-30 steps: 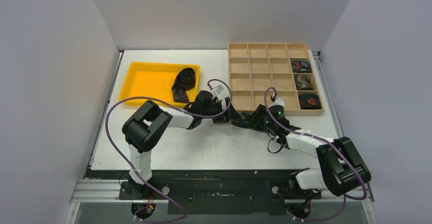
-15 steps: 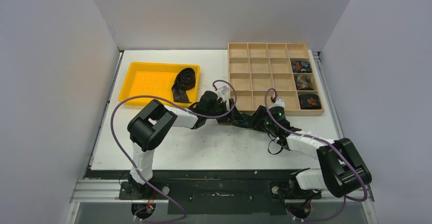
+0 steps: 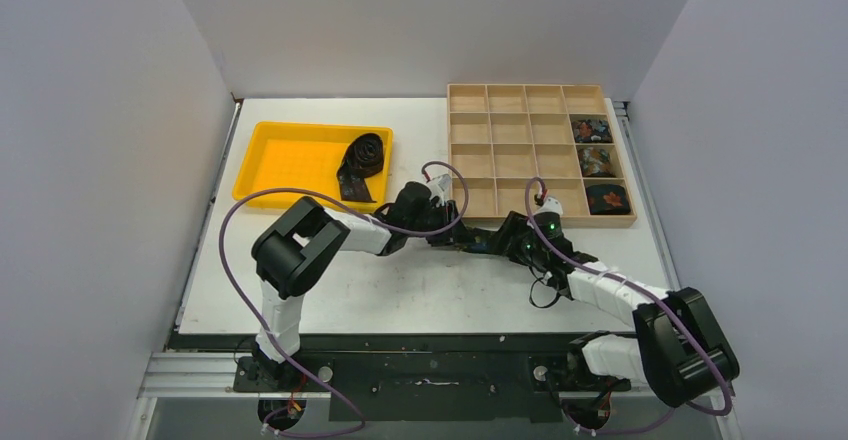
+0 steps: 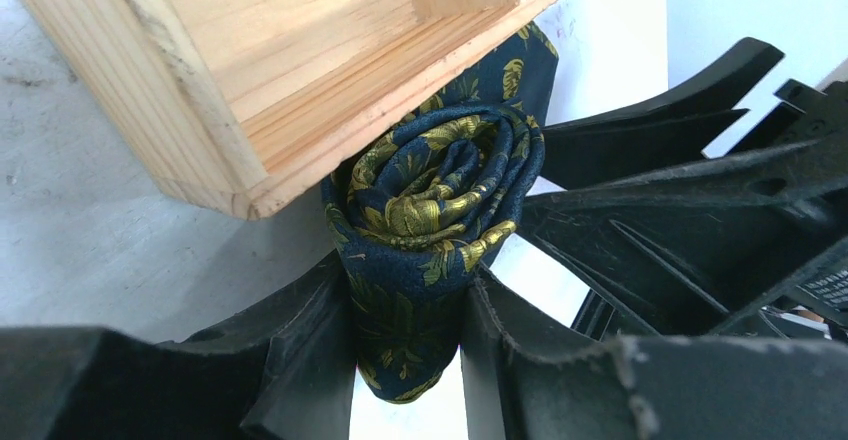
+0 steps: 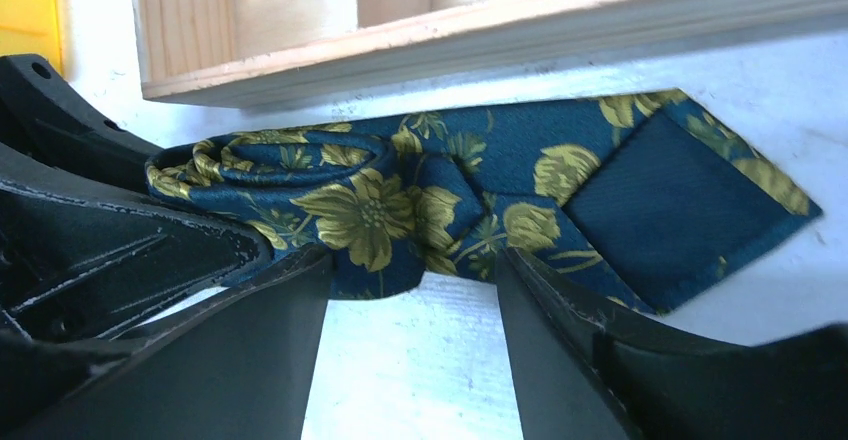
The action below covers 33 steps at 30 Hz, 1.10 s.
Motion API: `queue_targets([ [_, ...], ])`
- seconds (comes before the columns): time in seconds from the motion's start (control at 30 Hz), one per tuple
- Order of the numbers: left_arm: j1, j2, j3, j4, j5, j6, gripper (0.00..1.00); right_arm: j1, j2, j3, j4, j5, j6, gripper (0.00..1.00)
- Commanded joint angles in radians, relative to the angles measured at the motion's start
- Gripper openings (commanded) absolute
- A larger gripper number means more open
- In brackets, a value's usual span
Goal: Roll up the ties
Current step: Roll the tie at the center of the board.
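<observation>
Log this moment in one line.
left gripper: shut on navy floral tie coil at wooden organizer edge | right gripper: straddles flat tail, grip unclear | organizer: three rolled ties | yellow tray: one black tie

Noted left arm (image 3: pixel 295 250) and right arm (image 3: pixel 610 285): black blocky joint housings, white link covers. Found purple cable (image 3: pixel 221 245) looped along each. Recorded green light (image 3: pixel 548 226) at right wrist. Fingers (image 4: pixel 290 360) matte black, moulded, rough-edged. Small printed label (image 4: pixel 825 292), text unreadable.
</observation>
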Motion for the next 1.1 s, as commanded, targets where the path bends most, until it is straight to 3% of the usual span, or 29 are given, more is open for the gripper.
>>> queue_targets([
  [0.0, -0.003, -0.051, 0.020, -0.125, -0.054, 0.060, 0.22, 0.024, -0.091, 0.051, -0.140, 0.068, -0.022, 0.64],
  [0.47, -0.006, -0.215, 0.088, -0.722, -0.339, 0.249, 0.18, 0.034, -0.286, 0.033, -0.287, 0.155, -0.052, 0.68],
  [1.07, -0.026, -0.213, 0.243, -1.109, -0.722, 0.339, 0.19, 0.054, -0.343, -0.011, -0.300, 0.155, -0.048, 0.68],
])
